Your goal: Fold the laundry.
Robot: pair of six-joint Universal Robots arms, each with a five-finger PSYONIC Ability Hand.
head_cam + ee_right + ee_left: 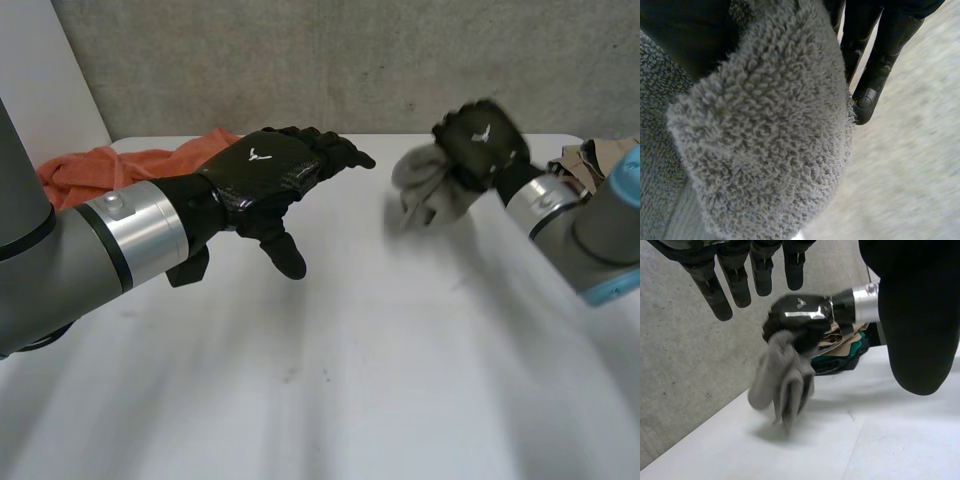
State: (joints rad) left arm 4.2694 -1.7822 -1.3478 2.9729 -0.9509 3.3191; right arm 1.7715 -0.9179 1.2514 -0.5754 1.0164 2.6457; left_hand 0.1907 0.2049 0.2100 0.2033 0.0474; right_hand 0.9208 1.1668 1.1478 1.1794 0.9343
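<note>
Grey terry towel (420, 185) hangs bunched above the table (350, 380); orange cloth (100, 170) lies crumpled at its far-left corner

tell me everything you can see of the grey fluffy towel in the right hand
The grey terry-cloth towel has a thick looped pile and looks soft. It is bunched rather than spread, and hangs in loose folds from the right robot hand, whose fingers are curled round its upper part. Its lower end dangles close above the white table; whether it touches the table cannot be told. Nothing else touches it.
</note>
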